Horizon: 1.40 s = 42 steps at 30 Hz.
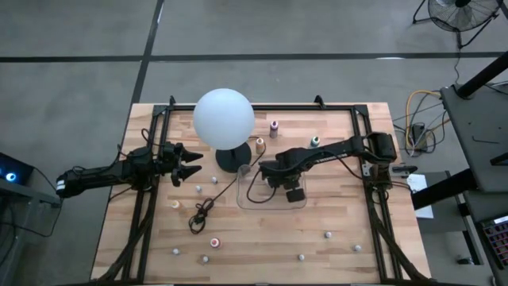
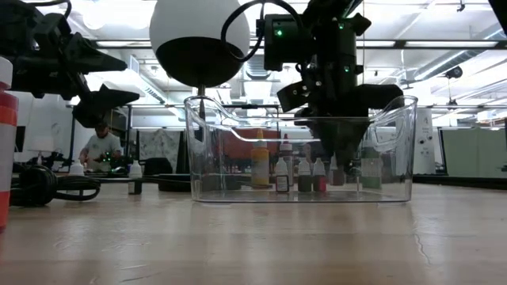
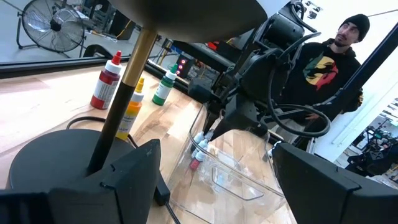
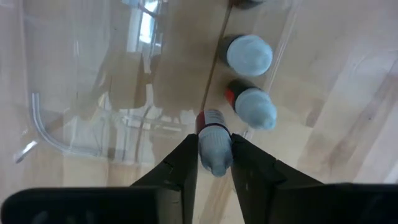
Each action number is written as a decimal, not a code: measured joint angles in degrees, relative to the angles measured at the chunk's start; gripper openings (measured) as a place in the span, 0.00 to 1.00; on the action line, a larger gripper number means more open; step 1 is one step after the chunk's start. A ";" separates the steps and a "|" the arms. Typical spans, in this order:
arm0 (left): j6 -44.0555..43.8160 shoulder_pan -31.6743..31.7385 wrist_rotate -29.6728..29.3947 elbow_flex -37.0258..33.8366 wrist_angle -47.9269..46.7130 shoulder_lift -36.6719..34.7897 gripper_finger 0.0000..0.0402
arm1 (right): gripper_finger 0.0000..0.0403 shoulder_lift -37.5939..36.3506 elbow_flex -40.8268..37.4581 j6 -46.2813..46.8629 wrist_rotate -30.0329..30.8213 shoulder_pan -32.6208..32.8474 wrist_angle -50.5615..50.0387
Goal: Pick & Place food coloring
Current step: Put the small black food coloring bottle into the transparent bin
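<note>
White-capped and tiny, the plastic dropper bottle of food coloring (image 4: 215, 146) sits between the two dark fingers of the right gripper (image 4: 215, 163), which is lowered inside the clear rectangular plastic tray (image 1: 242, 176) near the table's middle. The fingers flank the bottle's cap closely; whether they are pinching it or just letting go I cannot tell. Two more white-capped bottles (image 4: 250, 55) stand just beside it on the tray floor.

This looks like the placing step. To do it well, the bottle's base should be flat on the tray floor before the fingers part, and the gripper should rise straight up so it neither tips this bottle nor knocks its neighbours.

Other bottles remain scattered on the wooden table (image 1: 262, 246), among them a pink-capped one (image 1: 215, 241) near the front edge. The left gripper (image 1: 187, 164) waits with its fingers spread wide beside the black base of the big white globe lamp (image 1: 224, 117).

In the high view the right arm covers the tray's contents. In the low view the tray wall blurs which bottles are inside and which stand behind. A person in a dark hoodie (image 3: 323, 68) is beyond the table.
</note>
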 joint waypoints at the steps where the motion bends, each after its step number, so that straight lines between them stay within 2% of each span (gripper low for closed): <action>1: 0.00 0.00 0.00 0.00 0.00 -0.02 0.70 | 0.23 0.00 -0.01 0.12 0.02 -0.02 0.33; 6: 0.00 0.02 0.00 -0.02 0.02 -0.02 0.70 | 0.29 -0.02 -0.01 0.12 0.02 -0.06 0.70; 15: 0.00 0.00 0.00 0.00 0.00 -0.01 0.70 | 0.32 -0.09 0.45 3.25 0.10 -0.03 -0.16; 28: 0.00 0.01 0.00 0.00 0.01 -0.02 0.70 | 0.40 -4.77 1.35 8.89 -0.01 0.45 -3.21; 42: 0.00 0.02 0.00 0.00 0.00 0.00 0.70 | 0.58 -11.14 5.80 18.69 0.08 5.06 -6.47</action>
